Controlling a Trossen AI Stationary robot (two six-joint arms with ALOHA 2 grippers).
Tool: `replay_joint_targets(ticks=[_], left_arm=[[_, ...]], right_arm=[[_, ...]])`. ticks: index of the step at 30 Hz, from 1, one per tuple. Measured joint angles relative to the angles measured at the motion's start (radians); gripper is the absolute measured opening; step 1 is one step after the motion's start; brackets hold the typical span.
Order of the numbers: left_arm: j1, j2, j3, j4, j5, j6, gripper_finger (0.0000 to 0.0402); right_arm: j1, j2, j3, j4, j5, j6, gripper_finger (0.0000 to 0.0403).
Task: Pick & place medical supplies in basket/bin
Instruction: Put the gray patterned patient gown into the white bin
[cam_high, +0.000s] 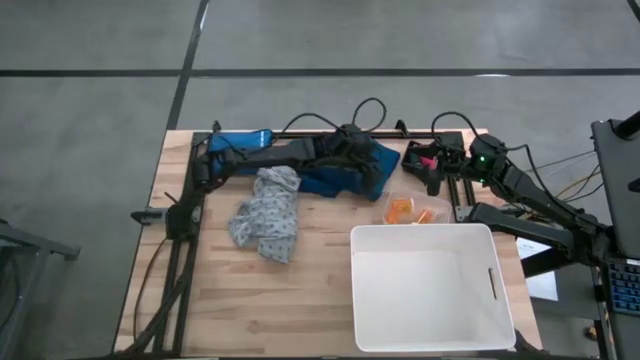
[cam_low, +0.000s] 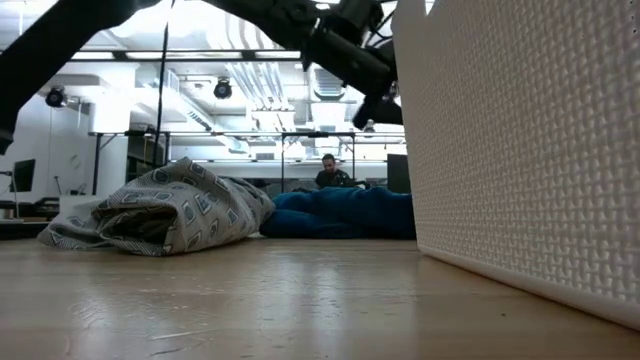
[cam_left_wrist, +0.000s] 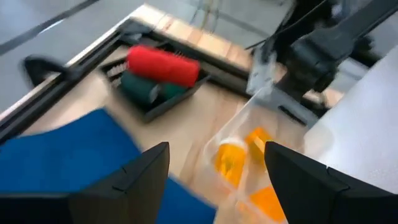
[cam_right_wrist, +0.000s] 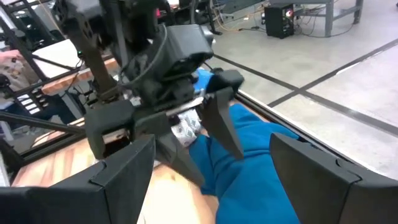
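My left gripper (cam_high: 378, 168) hovers open and empty above the right end of the dark teal garment (cam_high: 340, 180), which lies flat on the table's far side. Its wrist view looks past the fingers at orange pill bottles (cam_left_wrist: 231, 159) in a clear tray. Beyond them a pink-red cylinder (cam_left_wrist: 163, 65) and green blocks (cam_left_wrist: 146, 90) lie in a black tray. The pale patterned garment (cam_high: 268, 215) lies bunched left of centre. The white bin (cam_high: 430, 285) stands at the near right. My right gripper (cam_high: 432, 172) waits open at the far right, clear of everything.
The right arm (cam_left_wrist: 323, 43) reaches in from the right of the black tray and the pill tray (cam_high: 410, 210). The bin's wall (cam_low: 520, 150) fills the low view's right side. A person (cam_low: 330, 175) sits in the room beyond the table. Bare wood lies along the near left.
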Motion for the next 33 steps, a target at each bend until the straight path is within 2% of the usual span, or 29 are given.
replay_joint_targets(ticks=[6,16,25,33], left_arm=[[0.002,-0.066,0.001,-0.144,-0.077,-0.003,0.0269],[0.004,-0.172,0.000,-0.391,-0.189,-0.153,0.0276],[0.005,-0.265,0.000,-0.688,-0.219,-0.427,0.0277],[0.004,-0.353,0.000,-0.925,-0.219,-0.446,0.0278]], right_arm=[[0.000,0.004,0.000,-0.001,0.000,0.000,0.0311],[0.000,0.004,0.000,0.000,0.000,-0.001,0.0311],[0.000,0.011,0.000,-0.001,0.000,-0.001,0.0311],[0.000,0.017,0.000,0.000,0.000,0.000,0.0311]])
